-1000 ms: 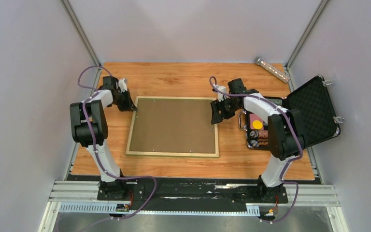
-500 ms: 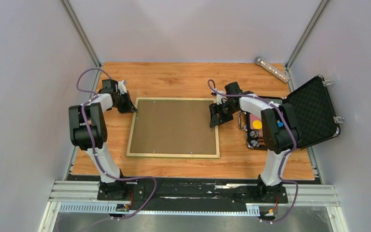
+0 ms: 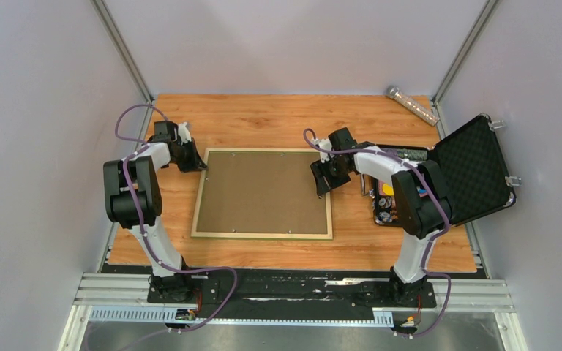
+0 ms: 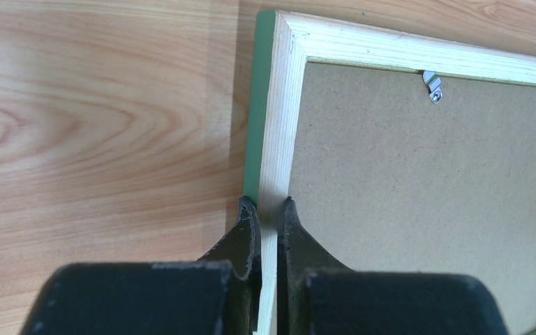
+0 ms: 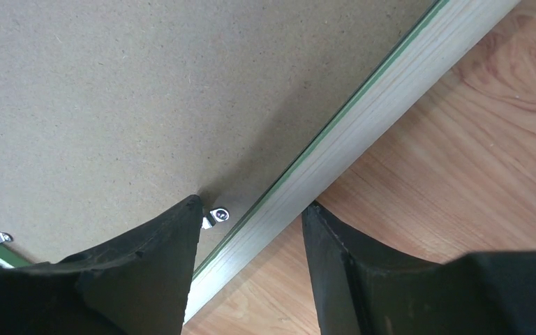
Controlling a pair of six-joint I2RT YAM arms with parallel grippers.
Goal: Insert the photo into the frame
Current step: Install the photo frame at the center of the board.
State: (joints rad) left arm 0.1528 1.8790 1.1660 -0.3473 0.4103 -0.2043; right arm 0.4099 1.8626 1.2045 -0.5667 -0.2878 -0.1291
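Plain pale grey walls point(image 3: 36, 110) enclose a wood-grain surface point(image 3: 278, 121) on three sides. Slanted metal posts point(image 3: 121, 47) stand in the far corners, and an aluminium rail point(image 3: 483, 296) runs along the near edge.

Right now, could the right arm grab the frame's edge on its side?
Probably yes. The right gripper is open astride the frame rail: one finger over the backing board, the other over the table, a small metal clip also between them.

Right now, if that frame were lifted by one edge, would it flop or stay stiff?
Probably stiff: the frame has wood rails and a rigid-looking backing board. Likely light, being thin. Pinched on one rail by the left gripper, it may tilt.
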